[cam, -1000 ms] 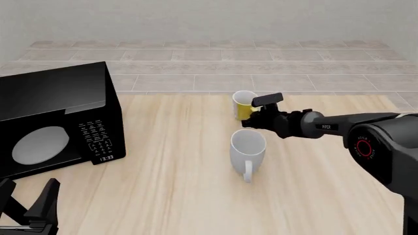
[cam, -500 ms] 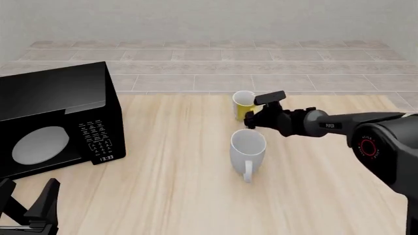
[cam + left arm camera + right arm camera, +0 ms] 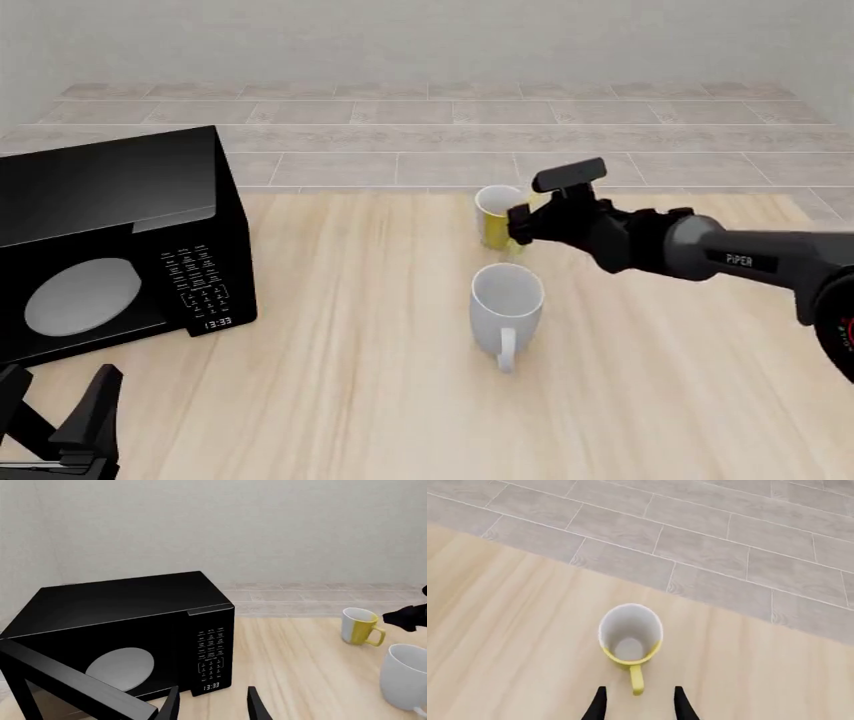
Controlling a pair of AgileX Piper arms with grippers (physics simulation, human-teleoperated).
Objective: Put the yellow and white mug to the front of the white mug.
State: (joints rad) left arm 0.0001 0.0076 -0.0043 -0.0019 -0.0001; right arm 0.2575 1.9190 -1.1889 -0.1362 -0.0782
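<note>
My right gripper hovers open over the yellow and white mug, handle between fingers; white mug nearer. Left gripper open, idle.

Front view overlooks the table; both wrist views share the yellow and white mug.

Right end effector open, raised.
</note>
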